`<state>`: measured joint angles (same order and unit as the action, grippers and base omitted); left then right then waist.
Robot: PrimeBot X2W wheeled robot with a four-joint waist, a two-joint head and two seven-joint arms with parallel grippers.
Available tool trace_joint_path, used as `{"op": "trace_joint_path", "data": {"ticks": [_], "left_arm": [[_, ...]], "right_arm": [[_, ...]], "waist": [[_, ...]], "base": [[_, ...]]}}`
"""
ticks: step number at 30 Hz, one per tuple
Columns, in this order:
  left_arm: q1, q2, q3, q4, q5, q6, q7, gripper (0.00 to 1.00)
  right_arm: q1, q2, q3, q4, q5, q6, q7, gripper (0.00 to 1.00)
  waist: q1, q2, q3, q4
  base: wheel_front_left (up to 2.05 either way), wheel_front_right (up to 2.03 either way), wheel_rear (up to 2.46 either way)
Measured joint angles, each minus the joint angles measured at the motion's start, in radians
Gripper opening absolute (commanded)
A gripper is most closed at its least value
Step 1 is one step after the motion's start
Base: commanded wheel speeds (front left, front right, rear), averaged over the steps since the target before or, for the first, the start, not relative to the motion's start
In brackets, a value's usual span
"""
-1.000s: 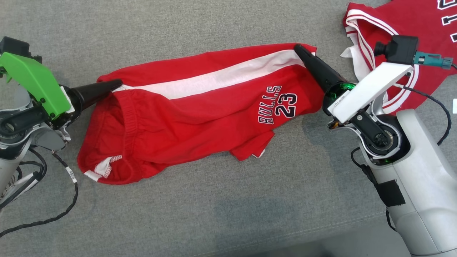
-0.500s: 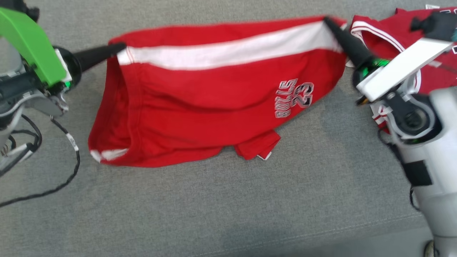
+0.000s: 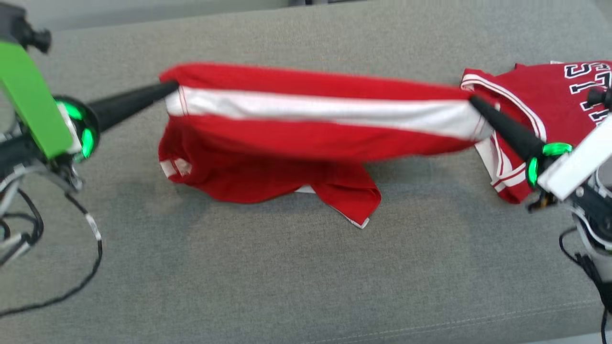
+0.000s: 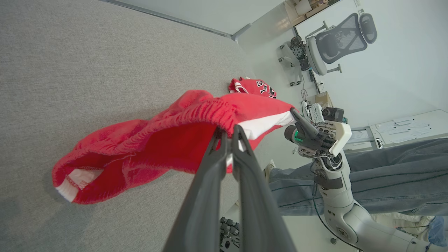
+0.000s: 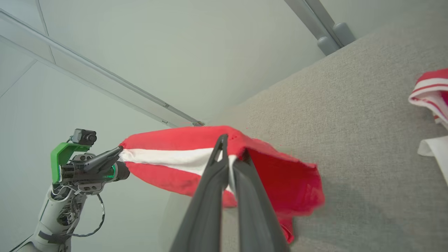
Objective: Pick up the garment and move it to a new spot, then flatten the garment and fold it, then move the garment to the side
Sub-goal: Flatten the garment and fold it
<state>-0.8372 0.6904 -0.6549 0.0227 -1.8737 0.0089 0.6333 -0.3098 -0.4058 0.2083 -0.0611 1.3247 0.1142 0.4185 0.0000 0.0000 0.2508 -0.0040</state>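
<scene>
lying crumpled at the robot's right on the grey woven upholstered surface point(image 3: 287, 277), a red sleeveless jersey with white-striped trim and dark lettering point(image 3: 550, 91) sits just behind the right arm's fingers. in the head view its edge shows right beside the end of the shorts, and i cannot tell whether the two cloths touch. a thin black cable point(image 3: 91, 248) loops down below the left arm. the left wrist view takes in a grey mesh office chair point(image 4: 337, 38), a person's legs in blue jeans point(image 4: 392, 189) beyond the right arm, and a pale desk with sheets of paper point(image 4: 406, 126). nothing lies on the cushion between the two arms but the task's cloth. the red basketball shorts with a broad white side stripe point(image 3: 311, 129) hang stretched between the grippers, stripe uppermost and taut, the top edge lifted off the cushion. the left gripper point(image 3: 172, 88) is pinched closed on the elastic waistband at the stripe's end. the right gripper point(image 3: 474, 100) is clamped on the leg hem at the stripe's other end. below the stripe the cloth sags, one leg hem dangling low at the middle, close over the cushion.
</scene>
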Motion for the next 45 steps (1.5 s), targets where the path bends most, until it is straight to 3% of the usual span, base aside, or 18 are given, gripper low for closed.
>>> {"op": "trace_joint_path", "data": {"ticks": [5, 9, 14, 16, 17, 19, 20, 21, 22, 27, 28, 33, 35, 38, 42, 45], "left_arm": [[0.086, 0.021, -0.008, -0.119, -0.049, -0.008, 0.006, 0.0], [0.102, 0.056, 0.003, -0.249, -0.072, -0.007, 0.019, 0.0], [0.093, 0.127, 0.035, -0.384, -0.101, 0.05, 0.036, 0.0], [0.068, 0.159, 0.042, -0.393, -0.094, 0.076, 0.043, 0.0], [0.068, 0.159, 0.042, -0.393, -0.094, 0.076, 0.043, 0.0], [0.046, 0.174, 0.05, -0.382, -0.093, 0.092, 0.044, 0.0], [0.031, 0.179, 0.043, -0.341, -0.082, 0.102, 0.043, 0.0], [0.031, 0.179, 0.043, -0.341, -0.082, 0.102, 0.043, 0.0], [0.026, 0.181, 0.037, -0.311, -0.065, 0.107, 0.043, 0.0], [-0.046, 0.176, 0.0, -0.182, 0.104, 0.107, 0.003, 0.0], [-0.079, 0.169, 0.002, -0.157, 0.15, 0.107, -0.02, 0.0], [-0.288, 0.064, 0.047, -0.086, 0.349, 0.106, -0.177, 0.0], [-0.354, 0.01, 0.073, -0.091, 0.386, 0.106, -0.234, 0.0], [-0.396, -0.015, 0.084, -0.124, 0.473, 0.086, -0.319, 0.0], [-0.32, 0.033, 0.012, -0.098, 0.696, -0.012, -0.458, 0.0], [-0.095, 0.03, -0.082, -0.013, 0.769, -0.024, -0.55, 0.0]], "right_arm": [[0.114, -0.04, -0.081, -0.117, 0.086, 0.0, 0.014, 0.0], [0.129, -0.071, -0.153, -0.279, 0.161, 0.0, 0.02, 0.0], [0.123, -0.097, -0.23, -0.454, 0.246, -0.001, 0.043, 0.0], [0.104, -0.117, -0.254, -0.461, 0.25, -0.031, 0.05, 0.0], [0.104, -0.117, -0.254, -0.461, 0.25, -0.031, 0.05, 0.0], [0.074, -0.122, -0.261, -0.441, 0.255, -0.072, 0.058, 0.0], [0.03, -0.112, -0.25, -0.39, 0.258, -0.117, 0.059, 0.0], [0.03, -0.112, -0.25, -0.39, 0.258, -0.117, 0.059, 0.0], [0.004, -0.107, -0.24, -0.361, 0.252, -0.138, 0.059, 0.0], [-0.199, -0.033, -0.162, -0.23, 0.139, -0.251, 0.015, 0.0], [-0.254, -0.013, -0.154, -0.201, 0.103, -0.258, -0.01, 0.0], [-0.56, 0.07, -0.125, -0.128, -0.08, -0.256, -0.155, 0.0], [-0.664, 0.102, -0.127, -0.134, -0.107, -0.255, -0.203, 0.0], [-0.74, 0.141, -0.096, -0.177, -0.113, -0.247, -0.23, 0.0], [-0.648, 0.161, -0.004, -0.152, -0.119, -0.234, -0.23, 0.0], [-0.408, 0.172, 0.046, -0.081, -0.115, -0.212, -0.225, 0.0]], "waist": [[0.0, 0.0, -0.06, 0.008], [0.0, 0.0, -0.094, 0.018], [-0.0001, 0.0, -0.098, 0.032], [-0.0001, 0.0, -0.085, 0.034], [-0.0001, 0.0, -0.085, 0.034], [0.0, 0.0, -0.067, 0.035], [0.0, 0.0, -0.044, 0.036], [0.0, 0.0, -0.044, 0.036], [0.0, 0.0, -0.033, 0.036], [0.0, 0.0, 0.031, 0.038], [0.0, 0.0, 0.044, 0.038], [0.0, 0.0, 0.112, 0.039], [0.0, 0.0, 0.14, 0.04], [0.0, 0.0, 0.181, 0.04], [0.0, 0.0, 0.231, 0.038], [0.0004, 0.0, 0.246, 0.033]], "base": [[0.0, 0.0, 0.0], [0.0, 0.0, 0.0], [0.0, 0.0, 0.0], [0.0, 0.0, 0.0], [0.0, 0.0, 0.0], [0.0, 0.0, 0.0], [0.0, 0.0, 0.0], [0.0, 0.0, 0.0], [0.0, 0.0, 0.0], [0.0, 0.0, 0.0], [0.0, 0.0, 0.0], [0.0, 0.0, 0.0], [0.0, 0.0, 0.0], [0.0, 0.0, 0.0], [0.0, 0.0, 0.0], [0.0, 0.0, 0.0]]}}
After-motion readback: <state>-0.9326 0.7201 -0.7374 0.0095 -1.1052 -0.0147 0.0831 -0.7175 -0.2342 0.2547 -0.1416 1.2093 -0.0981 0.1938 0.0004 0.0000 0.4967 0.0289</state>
